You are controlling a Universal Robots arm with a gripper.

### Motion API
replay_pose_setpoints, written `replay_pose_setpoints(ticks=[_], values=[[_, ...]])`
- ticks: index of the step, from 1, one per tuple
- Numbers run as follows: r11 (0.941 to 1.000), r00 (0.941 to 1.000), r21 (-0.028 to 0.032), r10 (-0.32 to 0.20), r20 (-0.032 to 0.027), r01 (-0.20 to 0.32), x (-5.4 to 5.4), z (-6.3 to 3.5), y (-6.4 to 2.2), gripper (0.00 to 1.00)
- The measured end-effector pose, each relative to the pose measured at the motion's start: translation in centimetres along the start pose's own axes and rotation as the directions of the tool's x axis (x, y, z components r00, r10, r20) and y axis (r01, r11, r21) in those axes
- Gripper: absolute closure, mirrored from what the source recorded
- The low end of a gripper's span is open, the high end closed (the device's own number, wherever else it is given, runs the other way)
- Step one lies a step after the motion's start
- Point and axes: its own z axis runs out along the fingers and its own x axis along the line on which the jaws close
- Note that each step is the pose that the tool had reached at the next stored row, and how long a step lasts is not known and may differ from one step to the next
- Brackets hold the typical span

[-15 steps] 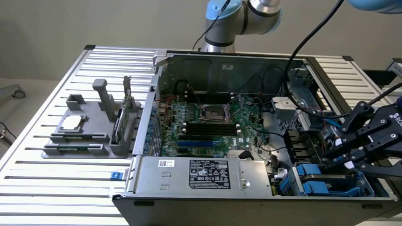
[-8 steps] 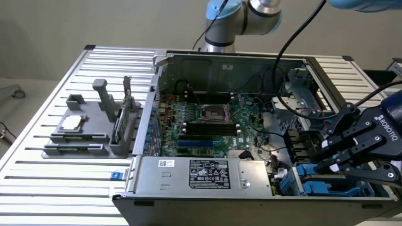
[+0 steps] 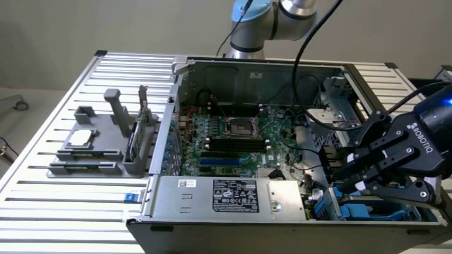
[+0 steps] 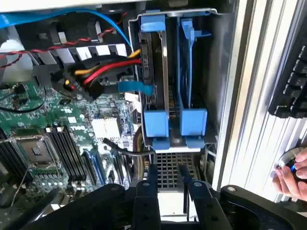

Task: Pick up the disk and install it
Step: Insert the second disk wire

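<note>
- Gripper (image 4: 168,172): the two fingers (image 4: 152,178) stand partly apart with only the perforated metal floor of the computer case (image 3: 211,230) showing between them. Nothing is held. In the exterior view the gripper (image 3: 353,182) hangs over the case corner at that view's right, just above the drive bay (image 4: 175,14).
- Disk (image 4: 156,67): it stands on edge in its blue carrier inside the drive bay, in the slot next to the cables. A second blue carrier (image 4: 192,72) sits in the neighbouring slot; it looks empty, though this cannot be confirmed.
- Progress, as a judgement: the pick-up and the insertion appear done, as the disk is in the bay and the gripper is free of it. Whether the disk is pushed fully home cannot be told. A flat blue cable (image 4: 136,87) and a bundle of red, yellow and black wires (image 4: 103,72) end just beside the disk; their connection is not readable.
- Case interior: green motherboard (image 3: 233,137) in the middle, grey power supply (image 3: 233,196) along the near side.
- Surface: the case lies open on a table (image 3: 78,211) of ribbed aluminium slats. A grey plastic fixture (image 3: 99,151) stands on it at the exterior view's left, well apart from the gripper.
- Room: plain light wall (image 3: 106,26) behind. A person's hand (image 4: 292,175) rests near a black keyboard (image 4: 292,81) beyond the table edge.
</note>
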Motion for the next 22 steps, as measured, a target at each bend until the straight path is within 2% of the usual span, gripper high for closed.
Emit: replay_pose_setpoints(ticks=[4,7,22], values=[[1.0,1.0,0.0002,-0.001,-0.0023,0.001,-0.4,-0.77,-1.35,0.69],[1.0,1.0,-0.0008,-0.002,-0.004,0.002,-0.6,-0.84,-2.2,0.69],[1.0,1.0,-0.0018,-0.004,-0.0039,0.004,-0.6,-0.68,-2.56,0.69]])
